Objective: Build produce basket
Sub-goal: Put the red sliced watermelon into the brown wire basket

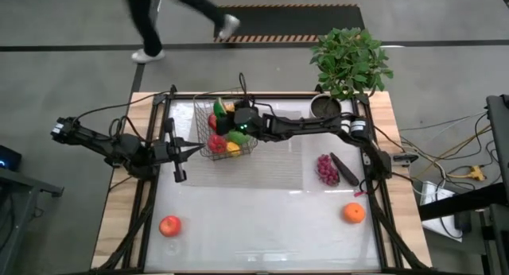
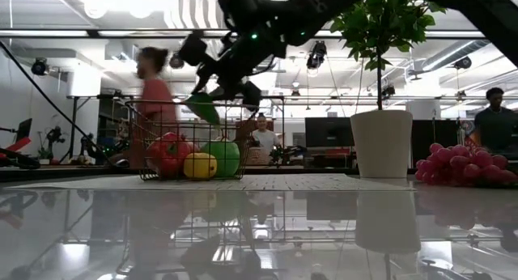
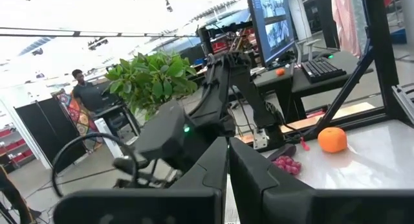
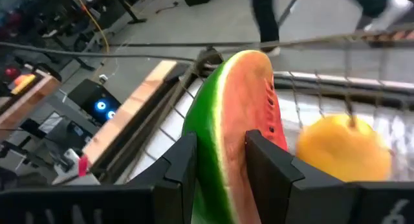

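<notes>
Right wrist view showed the right tool pinching a watermelon slice above the basket; the left tool, pressed together, waited beside the basket.

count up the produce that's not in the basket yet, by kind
purple grapes: 1
dark eggplant: 1
orange: 1
red-orange round fruit: 1
watermelon slice, held in the right gripper jaws: 1
total: 5
</notes>
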Robot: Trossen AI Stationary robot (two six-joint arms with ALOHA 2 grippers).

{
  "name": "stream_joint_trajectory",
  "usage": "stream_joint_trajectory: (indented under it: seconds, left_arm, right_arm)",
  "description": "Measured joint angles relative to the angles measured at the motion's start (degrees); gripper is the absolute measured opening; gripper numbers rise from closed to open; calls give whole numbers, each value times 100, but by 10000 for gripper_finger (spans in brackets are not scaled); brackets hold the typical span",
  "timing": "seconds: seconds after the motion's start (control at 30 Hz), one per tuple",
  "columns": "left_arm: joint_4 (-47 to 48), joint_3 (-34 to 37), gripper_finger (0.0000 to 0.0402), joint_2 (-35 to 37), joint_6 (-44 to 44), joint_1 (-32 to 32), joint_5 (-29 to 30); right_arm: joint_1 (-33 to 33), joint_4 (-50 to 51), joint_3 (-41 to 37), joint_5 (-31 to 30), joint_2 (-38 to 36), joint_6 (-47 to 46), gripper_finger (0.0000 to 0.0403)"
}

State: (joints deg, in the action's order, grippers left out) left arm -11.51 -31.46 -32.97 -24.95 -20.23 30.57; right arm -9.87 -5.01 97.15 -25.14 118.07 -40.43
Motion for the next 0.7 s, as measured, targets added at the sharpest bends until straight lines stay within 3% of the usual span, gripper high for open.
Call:
stream_joint_trajectory:
  seconds: [0.13,0.3,0.5,0.7]
  left_arm:
    - [0,0,0,6,0,0,0]
    - [9,0,0,-4,0,-2,-2]
    - [8,1,0,-14,1,-2,-4]
    - [8,29,0,-24,2,-2,-5]
  right_arm:
    - [9,396,551,10,380,248,101]
    - [11,1667,1421,-42,729,434,107]
    - [28,2166,2012,-54,1009,684,160]
    - [49,2290,2075,-40,996,706,210]
